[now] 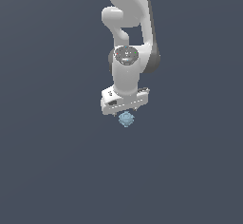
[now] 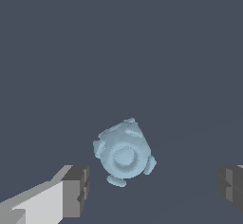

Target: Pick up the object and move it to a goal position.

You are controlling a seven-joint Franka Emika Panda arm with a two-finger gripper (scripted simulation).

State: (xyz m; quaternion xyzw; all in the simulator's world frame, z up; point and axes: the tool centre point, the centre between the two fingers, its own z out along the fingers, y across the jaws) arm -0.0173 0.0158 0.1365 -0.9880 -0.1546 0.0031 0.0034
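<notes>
Jaws apart above the object (image 2: 124,154)

Flat, dim, even simulator light, no clear shadows; edges look slightly soft, perhaps low resolution.

No readable text, label, brand, number or sign appears anywhere in either view, neither on the arm nor on the plain grey background.

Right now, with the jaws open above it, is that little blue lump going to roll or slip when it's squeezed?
The pale blue lump is roundish, so it may roll if nudged off-centre. Its knobbly bumps could give the fingers uneven contact, so it might twist. It looks rigid and probably light, being much smaller than the gripper.
</notes>
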